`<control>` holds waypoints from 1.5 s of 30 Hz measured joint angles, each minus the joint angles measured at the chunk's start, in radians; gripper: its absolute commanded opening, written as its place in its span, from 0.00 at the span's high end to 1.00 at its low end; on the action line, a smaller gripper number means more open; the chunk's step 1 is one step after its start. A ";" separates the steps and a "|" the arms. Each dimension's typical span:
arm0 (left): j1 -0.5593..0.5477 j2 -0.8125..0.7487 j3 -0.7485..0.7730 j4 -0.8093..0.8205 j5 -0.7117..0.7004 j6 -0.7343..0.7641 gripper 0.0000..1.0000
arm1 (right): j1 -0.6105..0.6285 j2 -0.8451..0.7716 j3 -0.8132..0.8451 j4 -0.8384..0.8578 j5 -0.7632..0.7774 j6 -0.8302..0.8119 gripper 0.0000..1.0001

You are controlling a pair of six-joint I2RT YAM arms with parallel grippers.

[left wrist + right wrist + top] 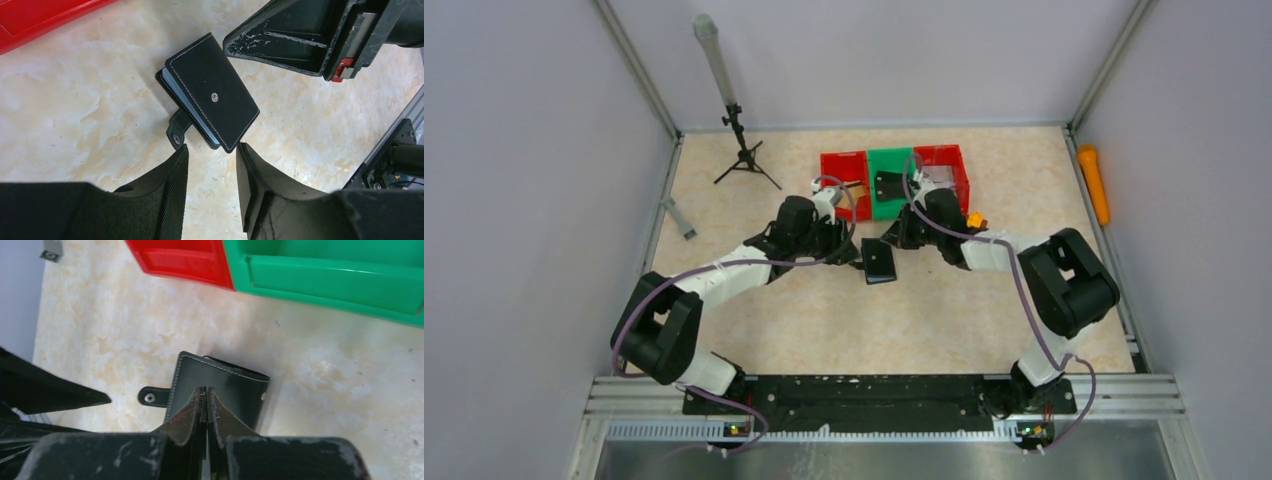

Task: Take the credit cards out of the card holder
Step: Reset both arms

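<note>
The card holder (879,262) lies flat on the table (944,320), near its middle, with its black cover folded shut. In the left wrist view I see a metal snap stud (214,97) on the cover and a pale blue edge between the covers. Its tab (177,131) is unfastened and sticks out at 7 o'clock onto the tabletop.

From above, my left gripper (210,150) sits at 9 o'clock of the holder. Its jaws are spread and grasp nothing, and the fingertips are just beside the holder's near edge and the tab. I cannot tell whether they touch.

My right gripper (205,389) comes in from 1 o'clock, clenched tight with nothing between the fingers. Its tip is over the cover, but I cannot tell whether it is pressing down or just above it.

At 12 o'clock of the holder three bins stand in a row: a red bin (842,172), a green bin (887,185) and a second red bin (944,165).
</note>
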 measured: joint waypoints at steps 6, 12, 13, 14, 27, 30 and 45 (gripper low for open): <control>-0.001 0.000 0.000 -0.004 -0.019 0.000 0.57 | 0.000 0.061 0.000 -0.018 0.062 -0.010 1.00; -0.002 0.000 0.000 -0.007 -0.040 0.000 0.57 | 0.000 0.104 0.027 -0.030 0.070 -0.013 1.00; -0.002 -0.002 0.000 -0.007 -0.043 0.000 0.56 | 0.000 0.103 0.028 -0.035 0.075 -0.014 1.00; -0.002 -0.003 0.000 -0.008 -0.050 0.000 0.54 | 0.000 0.098 0.028 -0.041 0.079 -0.015 1.00; -0.002 -0.250 -0.091 -0.036 -0.438 -0.031 0.01 | -0.045 -0.315 -0.102 -0.126 0.289 -0.095 0.92; -0.002 -0.355 -0.146 -0.041 -0.559 -0.043 0.01 | -0.060 -0.407 -0.142 -0.153 0.410 -0.124 0.92; -0.002 -0.560 -0.360 0.108 -0.973 0.128 0.01 | -0.074 -0.784 -0.542 0.017 0.864 -0.347 0.40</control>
